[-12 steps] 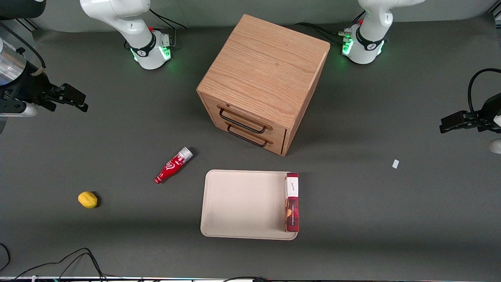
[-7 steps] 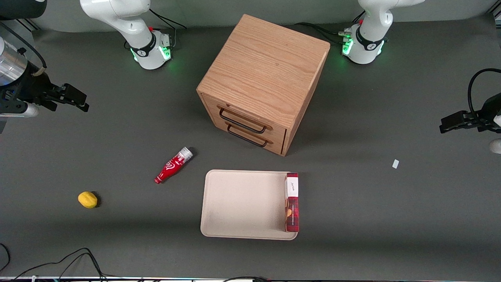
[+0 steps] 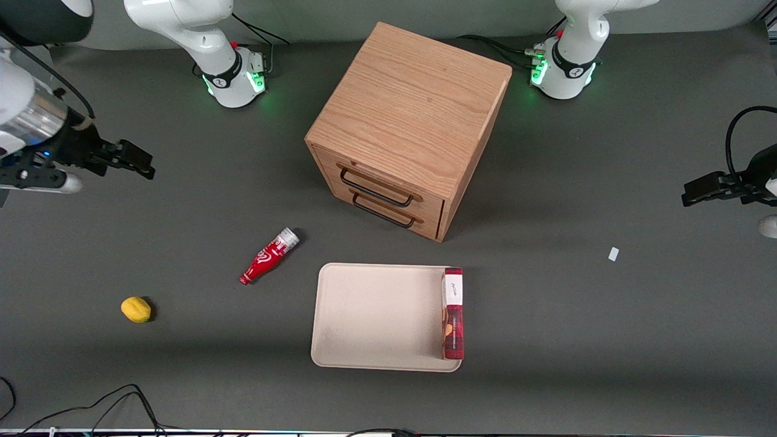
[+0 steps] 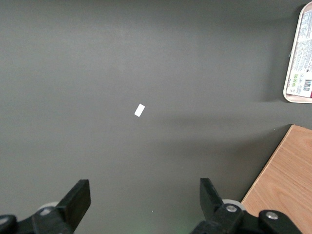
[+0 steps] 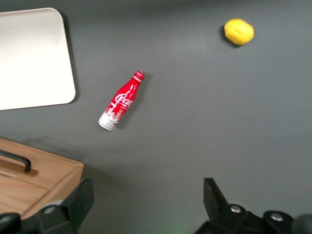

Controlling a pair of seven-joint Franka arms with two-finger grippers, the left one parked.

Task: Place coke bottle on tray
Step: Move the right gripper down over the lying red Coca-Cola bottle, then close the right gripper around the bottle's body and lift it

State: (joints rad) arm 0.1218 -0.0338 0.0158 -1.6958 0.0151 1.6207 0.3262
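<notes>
Jaws spread wide, empty, coke bottle (image 3: pixel 269 256) lying flat on table, well apart, nearer front cam.

Red coke bottle (image 3: pixel 269 255) with white script, beige tray (image 3: pixel 376 315), yellow lemon (image 3: pixel 136 309)

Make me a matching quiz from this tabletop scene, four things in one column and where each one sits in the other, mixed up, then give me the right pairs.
Things:
1. coke bottle
2. red box
3. lemon
4. gripper

Places:
A. on the tray, along one short edge
B. raised above the table at the working arm's end, fingers open
C. lying on its side on the table, beside the tray
D. on the table, nearer the front camera than the coke bottle, toward the working arm's end

Pairs: 1-C, 2-A, 3-D, 4-B
</notes>
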